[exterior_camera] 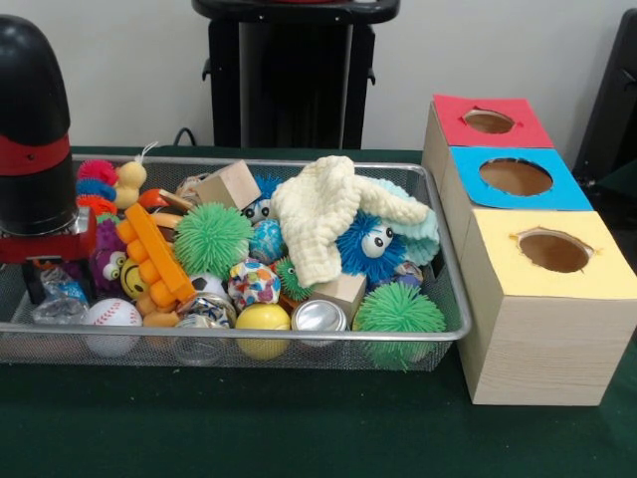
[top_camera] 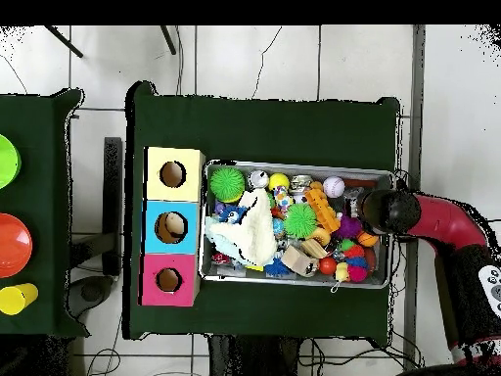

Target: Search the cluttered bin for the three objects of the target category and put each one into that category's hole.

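Three holes wait unfilled, so far as either view shows, and the search step looks to be the one in hand. In the front view, going left to right, the arm (exterior_camera: 35, 129) stands over the left end of the wire mesh bin (exterior_camera: 438, 334), its black and red body above the open pincer, though whether it is carrying anything cannot be told. Just right of it lie a baseball (exterior_camera: 111, 315), an orange ridged block toy (exterior_camera: 156, 254), a green spiky ball (exterior_camera: 211, 238), a yellow ball (exterior_camera: 263, 319), a silver can end (exterior_camera: 319, 316), a cream knit cloth (exterior_camera: 318, 214) draped over a blue googly-eyed puff (exterior_camera: 370, 244), and a second green spiky ball (exterior_camera: 398, 309). Beside the bin on the green desk (exterior_camera: 249, 428) sits the wooden sorting box with its yellow hole (exterior_camera: 553, 251), blue hole (exterior_camera: 516, 176) and red hole (exterior_camera: 489, 121).

The target category is not named, so which three things belong to it cannot be judged; they presumably lie in the heap. The next move calls for picking one candidate clear of its neighbours.

The overhead view shows what the front one lacks: the arm's elbow (top_camera: 440, 220) reaching over the bin's end farthest from the box, and neighbouring dishes (top_camera: 12, 243) on another desk.
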Controlling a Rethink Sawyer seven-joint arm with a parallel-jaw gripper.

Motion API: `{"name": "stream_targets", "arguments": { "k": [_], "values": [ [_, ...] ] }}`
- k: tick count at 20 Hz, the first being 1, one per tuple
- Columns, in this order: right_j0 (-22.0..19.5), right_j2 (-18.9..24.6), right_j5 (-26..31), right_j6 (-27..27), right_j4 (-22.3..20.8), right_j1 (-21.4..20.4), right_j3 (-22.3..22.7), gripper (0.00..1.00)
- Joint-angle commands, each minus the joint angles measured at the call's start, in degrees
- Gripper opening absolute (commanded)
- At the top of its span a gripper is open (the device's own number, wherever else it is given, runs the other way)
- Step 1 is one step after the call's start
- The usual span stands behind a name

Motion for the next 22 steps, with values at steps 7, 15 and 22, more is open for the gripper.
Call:
{"name": "stream_targets", "arguments": {
  "k": [7, 15, 22],
  "values": [
    [0.0, 0.4, -4.6, -2.8, -1.3, 1.3, 1.1, 0.0],
    [-0.2, 0.5, -2.8, -4.1, -1.0, 2.7, -0.3, 0.0],
    [0.2, 0.6, -0.4, -4.3, 0.0, 1.2, -0.4, 0.0]
  ]
}}
